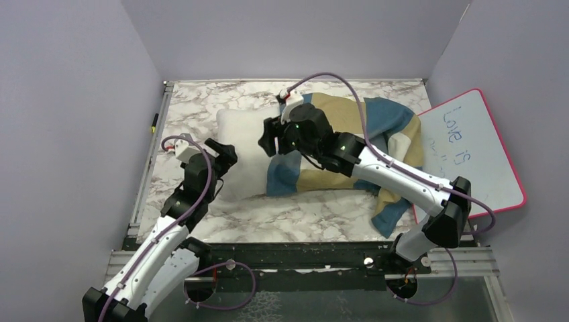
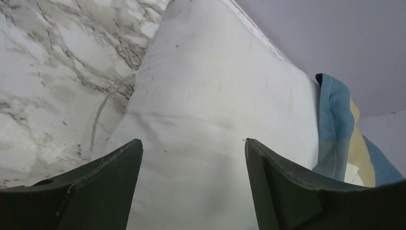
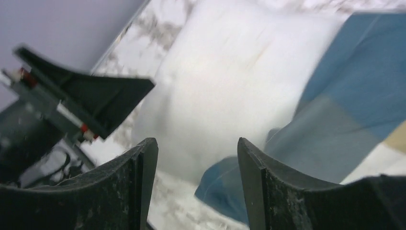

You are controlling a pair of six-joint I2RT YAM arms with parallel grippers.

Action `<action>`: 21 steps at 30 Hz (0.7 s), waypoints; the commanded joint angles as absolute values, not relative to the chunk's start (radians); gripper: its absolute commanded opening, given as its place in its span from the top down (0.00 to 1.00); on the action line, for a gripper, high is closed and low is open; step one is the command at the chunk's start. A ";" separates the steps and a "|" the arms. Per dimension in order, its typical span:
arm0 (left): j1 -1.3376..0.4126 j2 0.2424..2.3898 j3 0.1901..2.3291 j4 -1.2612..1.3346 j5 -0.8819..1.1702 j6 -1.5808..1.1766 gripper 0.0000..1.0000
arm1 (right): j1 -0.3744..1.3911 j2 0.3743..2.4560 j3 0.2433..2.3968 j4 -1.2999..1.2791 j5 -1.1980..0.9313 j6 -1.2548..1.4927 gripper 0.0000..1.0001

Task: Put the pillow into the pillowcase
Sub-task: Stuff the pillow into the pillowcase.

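Observation:
The off-white pillow (image 1: 240,142) lies on the marble table, its right part covered by the blue, tan and cream pillowcase (image 1: 376,127). My left gripper (image 1: 225,158) is above the pillow's left edge, jaws open, with the pillow (image 2: 206,96) lying beyond the fingertips and nothing pinched. My right gripper (image 1: 271,138) hovers over the pillowcase's open left edge, open and empty. In the blurred right wrist view the pillow (image 3: 230,81) and the pillowcase (image 3: 344,91) lie below the right gripper (image 3: 197,143). The left gripper (image 3: 100,98) shows at the left of that view.
A pink-rimmed whiteboard (image 1: 473,151) leans at the table's right edge, partly under the pillowcase's right end. A thin pen (image 1: 154,122) lies along the left rail. Purple walls close in the left, back and right. Bare marble table (image 1: 201,100) shows left of and behind the pillow.

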State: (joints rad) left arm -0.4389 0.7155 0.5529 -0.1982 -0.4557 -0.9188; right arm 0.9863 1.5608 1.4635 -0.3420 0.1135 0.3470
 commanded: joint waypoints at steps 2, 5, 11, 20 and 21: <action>-0.383 0.769 0.658 -0.202 -0.405 -0.680 0.17 | 0.976 1.664 1.647 -0.375 0.550 0.309 0.32; -0.285 0.884 0.738 -0.212 -0.262 -0.611 0.12 | 0.940 1.774 1.792 -0.405 0.641 0.275 0.31; -0.108 1.082 0.849 -0.209 -0.017 -0.495 0.08 | 0.858 2.002 1.995 -0.483 0.686 0.206 0.33; -0.098 1.254 0.772 -0.006 0.247 -0.550 0.16 | 0.812 2.254 2.228 -0.537 0.696 0.094 0.35; -0.098 1.269 0.762 0.030 0.267 -0.557 0.23 | 0.810 2.276 2.245 -0.538 0.710 0.080 0.39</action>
